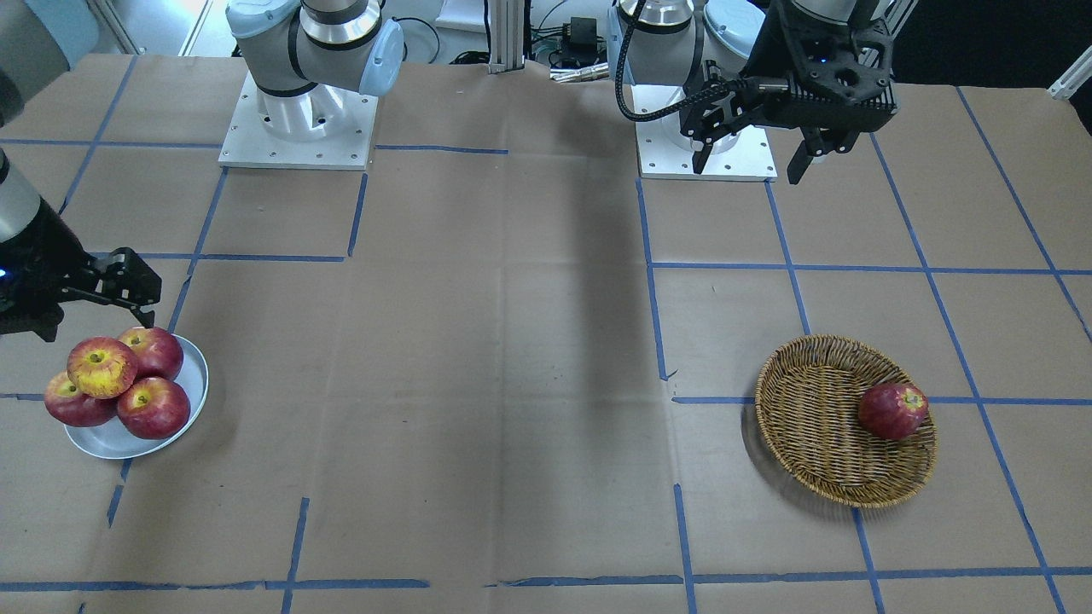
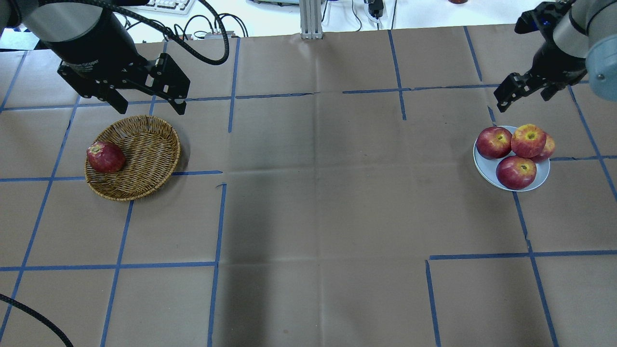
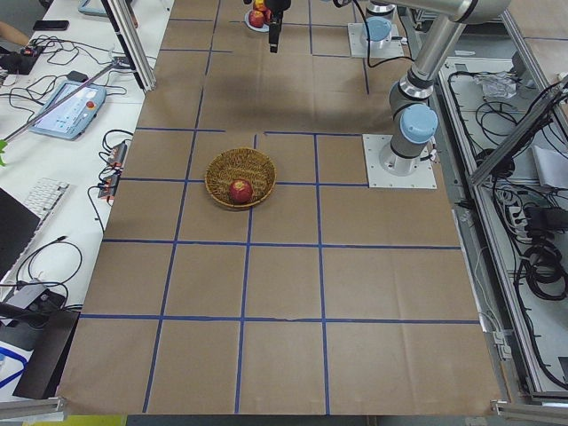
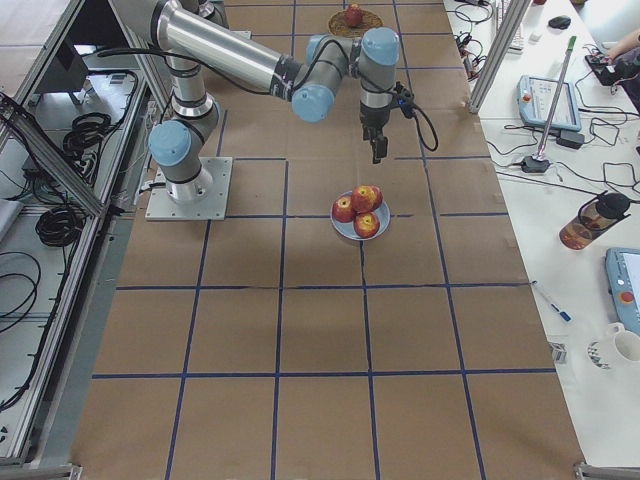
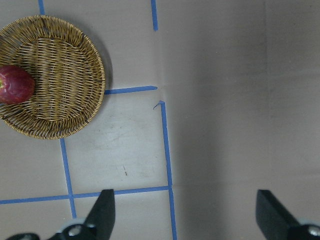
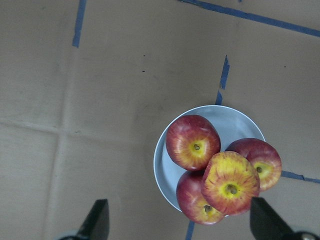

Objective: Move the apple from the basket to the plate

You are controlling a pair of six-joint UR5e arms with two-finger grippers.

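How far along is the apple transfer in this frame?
Done: the pale apple rests on the plate, stacked on three darker apples. In hand: nothing; the right gripper near the plate and the left gripper near the basket are both open and empty. Left: seemingly nothing, though one dark apple lies in the basket.

On the bench (image 2: 308, 217), well apart: the basket (image 2: 144, 154) toward the robot's left end, the plate (image 2: 486, 166) toward its right end. In the basket, one lone apple (image 2: 105, 157), against the wall on the side farthest from the plate. On the plate, three apples (image 2: 516, 172) clustered and touching; atop them, the apple (image 2: 528, 140). Over the bench near the basket, clear of it, the left pincer (image 2: 147, 107); near the plate, likewise clear, the right pincer (image 2: 524, 96).
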